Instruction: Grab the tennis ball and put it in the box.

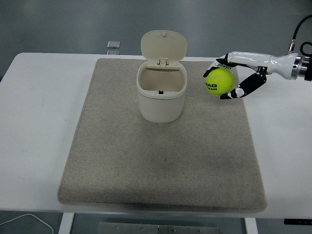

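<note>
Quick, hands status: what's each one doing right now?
Left hand: not in view.
Right hand: closed on the tennis ball, right of the open box.

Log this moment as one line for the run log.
right hand: shut on tennis ball | ball: held right of box | box lid: open

I had only the one head camera, mounted high on the robot's side and tilted forward and down over the white table [34, 126]. The table's near edge ran along the bottom of my frame and its far edge sat near the top, with grey floor beyond. It stood back enough to take in the whole beige mat [161, 156], while the table's right side ran out of frame. The right arm entered from the right edge; I probably lost its upper part outside the frame.
</note>
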`<action>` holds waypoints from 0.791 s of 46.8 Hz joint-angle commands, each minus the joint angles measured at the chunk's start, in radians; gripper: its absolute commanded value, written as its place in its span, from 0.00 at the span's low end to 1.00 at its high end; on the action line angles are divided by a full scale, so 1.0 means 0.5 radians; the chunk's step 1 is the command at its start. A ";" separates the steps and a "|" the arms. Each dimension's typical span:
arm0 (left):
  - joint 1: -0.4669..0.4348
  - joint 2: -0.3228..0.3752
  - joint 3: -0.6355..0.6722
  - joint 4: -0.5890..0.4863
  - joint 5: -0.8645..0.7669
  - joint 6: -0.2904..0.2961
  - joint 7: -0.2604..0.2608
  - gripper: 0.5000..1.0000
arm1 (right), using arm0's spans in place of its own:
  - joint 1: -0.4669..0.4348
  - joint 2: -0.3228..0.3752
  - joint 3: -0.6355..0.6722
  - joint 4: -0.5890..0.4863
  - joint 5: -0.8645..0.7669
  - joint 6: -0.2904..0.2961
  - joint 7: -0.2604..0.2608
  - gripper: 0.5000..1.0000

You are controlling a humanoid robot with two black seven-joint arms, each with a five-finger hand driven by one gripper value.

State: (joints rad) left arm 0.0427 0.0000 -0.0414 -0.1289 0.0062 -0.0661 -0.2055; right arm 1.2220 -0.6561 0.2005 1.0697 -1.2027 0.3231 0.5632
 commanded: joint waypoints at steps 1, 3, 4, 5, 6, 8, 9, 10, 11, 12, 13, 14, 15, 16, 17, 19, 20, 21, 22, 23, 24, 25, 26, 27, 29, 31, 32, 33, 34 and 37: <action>0.000 0.000 0.000 0.000 0.000 0.000 0.000 0.98 | 0.059 -0.007 -0.002 0.045 0.074 0.010 0.003 0.00; 0.000 0.000 0.000 0.000 0.000 0.000 0.000 0.98 | 0.081 0.002 -0.002 0.063 0.089 0.010 0.000 0.00; 0.000 0.000 0.000 0.000 0.000 0.000 0.000 0.98 | 0.090 0.008 -0.002 0.072 0.089 0.010 0.000 0.00; 0.000 0.000 0.000 0.000 0.000 -0.003 0.000 0.98 | 0.093 0.011 0.001 0.082 0.092 0.007 -0.004 0.00; 0.000 0.000 0.000 0.000 0.000 0.000 0.003 0.98 | 0.099 0.017 0.001 0.088 0.092 0.007 -0.007 0.00; 0.000 0.000 0.000 0.000 0.000 0.000 0.000 0.98 | 0.115 0.027 0.001 0.100 0.092 0.004 -0.016 0.00; 0.000 0.000 0.000 0.000 0.000 0.000 0.003 0.98 | 0.127 0.030 0.001 0.106 0.095 0.001 -0.019 0.00; 0.000 0.000 0.000 0.000 0.000 0.000 0.003 0.98 | 0.136 0.039 0.001 0.109 0.095 -0.002 -0.022 0.00; 0.000 0.000 0.000 0.000 0.000 0.000 0.000 0.98 | 0.145 0.051 0.001 0.112 0.095 -0.005 -0.025 0.00; 0.000 0.000 0.000 0.000 -0.003 0.000 0.000 0.98 | 0.151 0.066 0.001 0.112 0.095 -0.008 -0.025 0.00; 0.000 0.000 0.000 0.000 0.000 0.000 0.000 0.98 | 0.158 0.082 0.001 0.112 0.095 -0.008 -0.028 0.00; 0.000 0.000 0.000 0.000 0.000 0.000 0.000 0.98 | 0.161 0.097 0.001 0.112 0.095 -0.011 -0.028 0.00; 0.000 0.000 0.000 0.000 0.000 -0.003 0.000 0.98 | 0.164 0.115 0.001 0.112 0.095 -0.014 -0.028 0.00; 0.000 0.000 0.000 0.000 0.000 0.000 0.000 0.98 | 0.164 0.131 0.001 0.112 0.095 -0.017 -0.028 0.00; 0.000 0.000 0.000 0.000 0.000 0.000 0.000 0.98 | 0.170 0.149 0.001 0.109 0.095 -0.017 -0.028 0.00; 0.003 0.000 0.000 0.000 0.000 0.000 0.003 0.98 | 0.179 0.177 0.001 0.109 0.095 -0.020 -0.046 0.00; 0.003 0.000 0.000 0.000 0.000 0.000 0.000 0.98 | 0.179 0.192 0.001 0.112 0.095 -0.020 -0.059 0.00; 0.000 0.000 0.000 0.000 0.000 0.000 0.000 0.98 | 0.182 0.208 0.001 0.112 0.095 -0.020 -0.074 0.00; 0.000 0.000 0.000 0.000 0.000 -0.003 0.000 0.98 | 0.185 0.223 0.001 0.112 0.095 -0.020 -0.092 0.00; 0.000 0.000 0.000 0.000 0.000 0.000 0.000 0.98 | 0.185 0.238 0.001 0.112 0.095 -0.023 -0.105 0.00; 0.000 0.000 0.000 0.000 0.000 0.000 0.000 0.98 | 0.185 0.254 0.001 0.109 0.095 -0.023 -0.114 0.00; 0.003 0.000 0.000 0.000 0.000 0.000 0.000 0.98 | 0.185 0.272 -0.002 0.109 0.095 -0.023 -0.123 0.00; 0.003 0.000 0.000 0.000 0.000 0.000 0.000 0.98 | 0.188 0.290 -0.002 0.109 0.095 -0.026 -0.129 0.00; 0.000 0.000 0.000 0.000 0.000 0.000 0.000 0.98 | 0.188 0.309 -0.002 0.109 0.095 -0.036 -0.138 0.00; 0.000 0.000 0.000 0.000 0.000 -0.003 0.000 0.98 | 0.188 0.342 -0.002 0.109 0.095 -0.057 -0.154 0.00; 0.000 0.000 0.000 0.000 0.000 0.000 0.000 0.98 | 0.188 0.370 -0.002 0.106 0.092 -0.082 -0.172 0.00; 0.003 0.000 0.000 0.000 0.000 0.000 0.000 0.98 | 0.188 0.382 -0.002 0.103 0.092 -0.088 -0.181 0.00; 0.003 0.000 0.000 0.000 0.000 0.000 0.003 0.98 | 0.188 0.395 -0.002 0.100 0.092 -0.097 -0.197 0.00; 0.003 0.000 0.000 0.000 0.000 0.000 0.003 0.98 | 0.188 0.404 -0.002 0.097 0.089 -0.103 -0.212 0.00; 0.000 0.000 0.000 0.000 0.000 0.000 0.003 0.98 | 0.188 0.435 -0.002 0.085 0.089 -0.118 -0.252 0.00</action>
State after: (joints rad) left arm 0.0439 0.0000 -0.0414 -0.1289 0.0061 -0.0661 -0.2050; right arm 1.3165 -0.4549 0.1995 1.1179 -1.1562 0.2729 0.4580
